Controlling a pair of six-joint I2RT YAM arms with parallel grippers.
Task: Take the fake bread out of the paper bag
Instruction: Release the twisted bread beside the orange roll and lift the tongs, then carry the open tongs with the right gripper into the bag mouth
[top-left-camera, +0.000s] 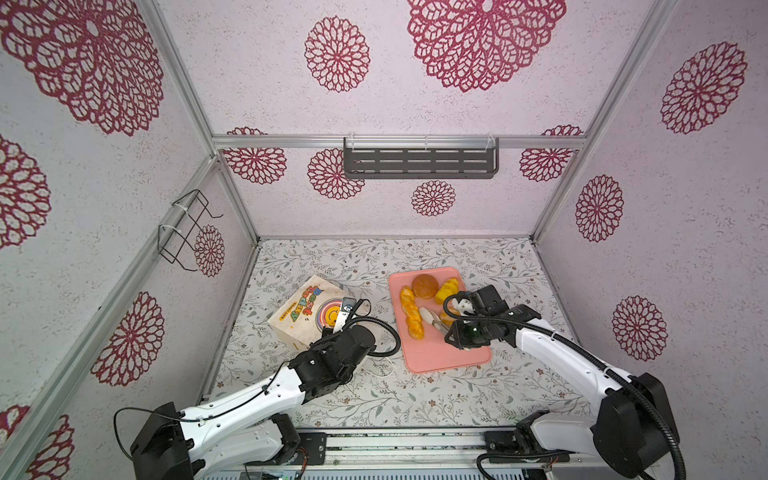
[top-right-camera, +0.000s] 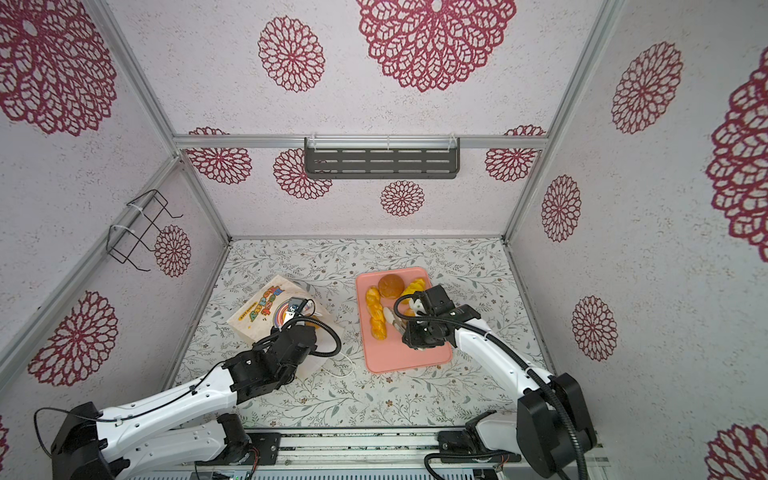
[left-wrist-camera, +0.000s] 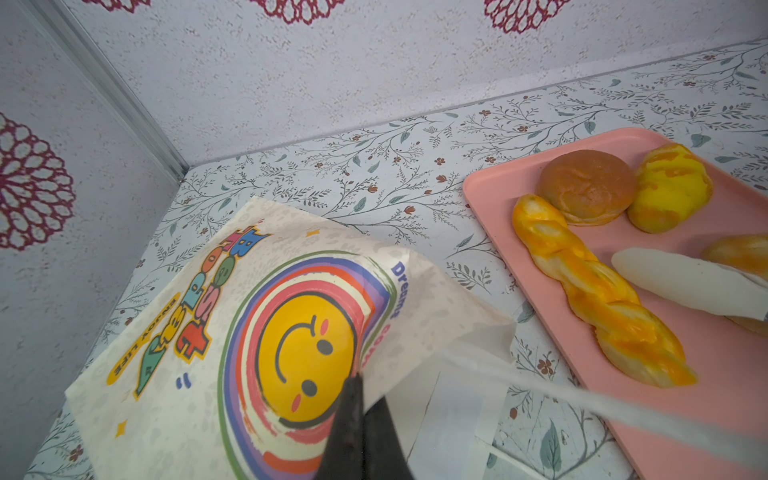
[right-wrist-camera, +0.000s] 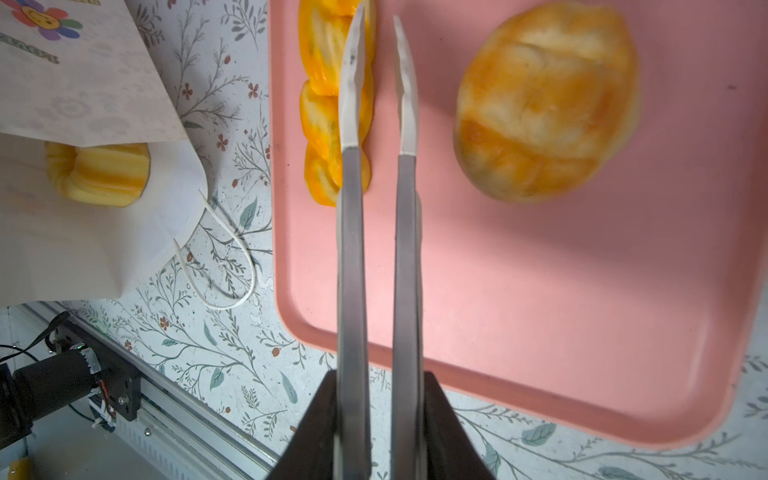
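At the left of the table, we see the left gripper pinched shut on the lip of the cream paper bag with cartoon lettering, likely to hold its mouth open; a yellow ring-shaped toy cake lies inside. Rightward, over the flat pink plastic tray, the right gripper clamps long metal tongs, tips parted and empty beside a glossy orange toy bun.

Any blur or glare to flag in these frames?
Right wrist view: the bun on the tray is blurred, the tongs sharper. Left wrist view: a pale streak smears across, too blurred to identify. Both top views: sharp, evenly lit, no glare.
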